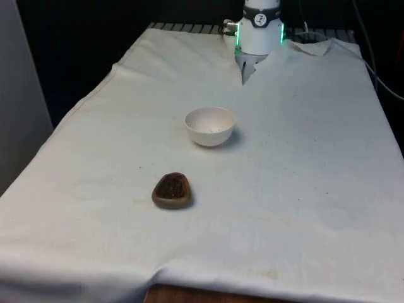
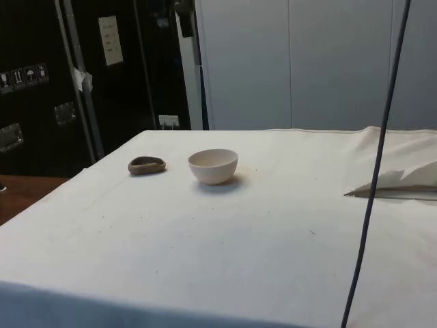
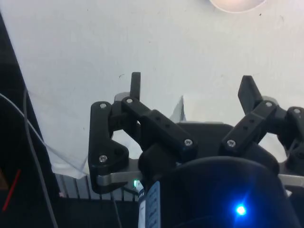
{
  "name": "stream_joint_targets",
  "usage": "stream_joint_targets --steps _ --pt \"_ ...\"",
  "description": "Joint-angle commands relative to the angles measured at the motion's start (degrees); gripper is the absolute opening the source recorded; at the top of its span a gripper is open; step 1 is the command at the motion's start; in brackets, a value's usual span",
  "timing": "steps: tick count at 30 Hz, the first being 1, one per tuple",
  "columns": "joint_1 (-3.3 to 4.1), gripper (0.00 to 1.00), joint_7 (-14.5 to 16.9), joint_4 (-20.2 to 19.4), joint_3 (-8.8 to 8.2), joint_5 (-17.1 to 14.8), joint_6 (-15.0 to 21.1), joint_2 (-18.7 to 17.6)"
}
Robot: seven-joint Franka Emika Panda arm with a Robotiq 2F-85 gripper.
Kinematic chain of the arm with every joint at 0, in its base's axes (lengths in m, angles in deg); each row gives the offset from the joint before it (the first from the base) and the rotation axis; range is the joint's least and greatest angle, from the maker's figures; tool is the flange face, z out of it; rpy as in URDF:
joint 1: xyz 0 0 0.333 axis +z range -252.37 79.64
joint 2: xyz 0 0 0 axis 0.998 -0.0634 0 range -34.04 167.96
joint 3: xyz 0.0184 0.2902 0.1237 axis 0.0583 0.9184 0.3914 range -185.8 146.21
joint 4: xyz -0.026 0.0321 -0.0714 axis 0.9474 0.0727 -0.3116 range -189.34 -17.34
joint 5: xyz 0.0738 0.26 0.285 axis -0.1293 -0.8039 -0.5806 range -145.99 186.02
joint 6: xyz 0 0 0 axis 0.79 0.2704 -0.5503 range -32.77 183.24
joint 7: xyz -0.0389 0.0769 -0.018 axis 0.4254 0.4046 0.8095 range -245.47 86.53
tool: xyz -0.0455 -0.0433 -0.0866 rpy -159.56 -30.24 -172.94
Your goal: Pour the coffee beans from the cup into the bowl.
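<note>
Across the whole scene stretches the white cloth (image 1: 303, 189), draped over the table (image 1: 189, 295), whose wooden edge peeks out at the near side of the front view. The cloth is split at the far end, and right at that split stands the white base of the arm (image 1: 260, 28), with a green glow at its sides.

Next down in size, the bowl (image 1: 209, 125): pale, round, upright, sitting near the middle of the cloth. From the side view the bowl (image 2: 213, 166) looks the same, with a soft shadow under it. In the wrist view a pale curved rim, the bowl (image 3: 236, 4), shows well apart from the fingers.

And now the cup (image 1: 172, 190): a small, low brown dish, nearer the front camera than the bowl and a little toward the front view's left. It is upright and dark inside, heaped with what look like coffee beans. Cup and bowl are near each other but clearly apart, with bare cloth between them. In the side view the cup (image 2: 146, 165) sits level with the bowl, just beside it.

Last, the gripper (image 3: 192, 88) in the wrist view: black, two fingers (image 3: 136, 84) spread wide with nothing between them, bare cloth showing through the gap. It hangs above the cloth, high up and out toward the bowl, well away from the cup.
</note>
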Motion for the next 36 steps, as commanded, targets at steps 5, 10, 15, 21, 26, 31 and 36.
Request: stream_joint_targets --steps 5,10,15,21,26,31,36 --pt "0.0 1.0 0.1 1.7 0.0 -0.1 0.0 -1.8" --pt "-0.06 1.0 0.1 3.5 0.0 -0.1 0.1 -3.7" --pt "-0.11 1.0 0.2 4.9 -0.06 -0.1 0.3 -5.3" --pt "-0.11 1.0 0.4 6.7 -0.06 -0.1 1.6 -7.7" --pt "-0.11 1.0 0.5 8.0 -0.06 -0.1 2.4 -9.4" --pt "-0.11 1.0 0.6 10.5 -0.06 -0.1 3.2 -12.3" --pt "-0.11 1.0 0.6 12.5 -0.06 -0.1 3.4 -14.3"
